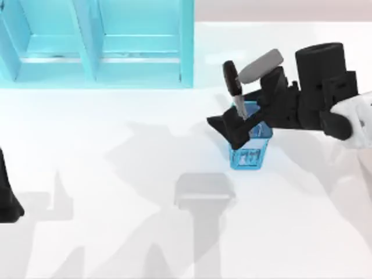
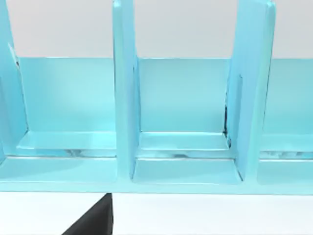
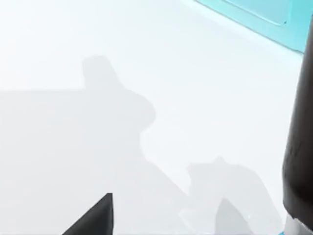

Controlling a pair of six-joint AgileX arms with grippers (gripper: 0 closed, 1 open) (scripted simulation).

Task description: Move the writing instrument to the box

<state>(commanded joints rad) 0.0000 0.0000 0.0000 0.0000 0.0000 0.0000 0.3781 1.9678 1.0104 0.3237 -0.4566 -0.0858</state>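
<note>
My right gripper (image 1: pixel 237 125) sits right of centre in the top view, above a small blue cup (image 1: pixel 251 152) that stands on the white surface (image 1: pixel 116 232). Its dark fingers (image 1: pixel 224 125) are pinching the writing instrument (image 1: pixel 233 87), a pen with a glossy black upper part and a thin silver-grey lower shaft. The pen stands nearly upright, its lower end at the cup's mouth and its black top rising toward the upper middle of the frame. In the right wrist view the black barrel of the pen (image 3: pixel 299 147) runs down the right edge. The light blue box (image 1: pixel 99 40), an open unit split by upright dividers, fills the upper left of the top view, well apart from the cup. My left arm (image 1: pixel 9 197) rests parked at the left edge; I cannot tell its gripper's state.
</note>
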